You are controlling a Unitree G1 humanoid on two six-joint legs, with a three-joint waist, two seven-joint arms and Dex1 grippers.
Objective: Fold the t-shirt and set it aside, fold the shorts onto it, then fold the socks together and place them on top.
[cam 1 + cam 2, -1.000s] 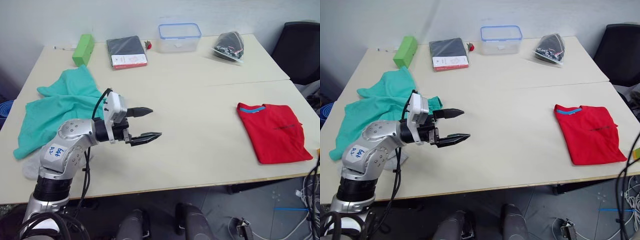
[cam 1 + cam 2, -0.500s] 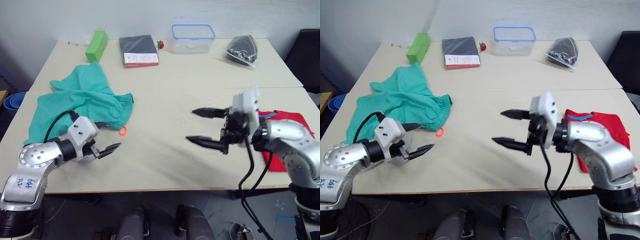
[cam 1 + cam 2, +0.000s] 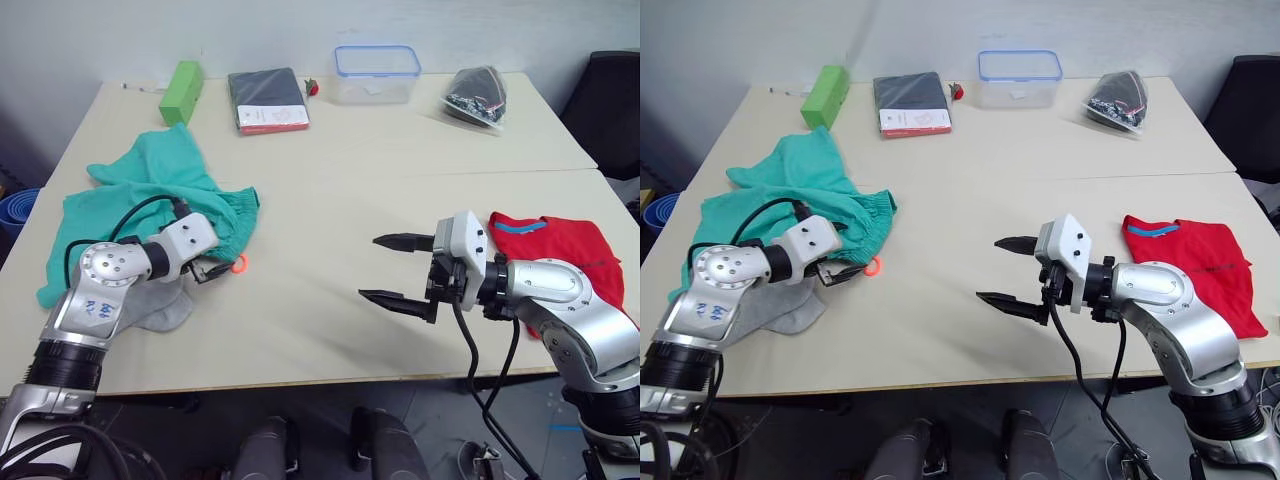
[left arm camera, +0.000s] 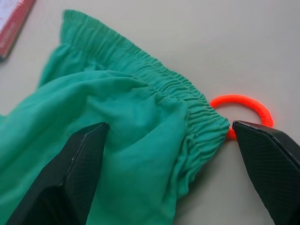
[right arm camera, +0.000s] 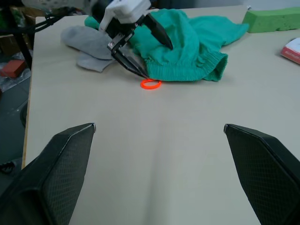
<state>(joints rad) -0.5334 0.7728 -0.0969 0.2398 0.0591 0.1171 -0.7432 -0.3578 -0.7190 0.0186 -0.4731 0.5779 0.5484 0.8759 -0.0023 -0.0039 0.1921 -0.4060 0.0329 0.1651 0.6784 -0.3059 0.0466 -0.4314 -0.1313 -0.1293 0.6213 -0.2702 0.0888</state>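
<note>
On the pale table (image 3: 330,160), the t-shirt (image 3: 560,250) lay folded aside; my left gripper (image 4: 171,154), spread wide over the shorts (image 3: 150,200) waistband, needed to close, my right gripper (image 3: 400,270) unclenched, empty.

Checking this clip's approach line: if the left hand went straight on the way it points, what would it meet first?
Most likely the shorts: the left hand, open, straddles the gathered waistband beside the orange drawstring loop. How close it hangs above the cloth is unclear.
</note>
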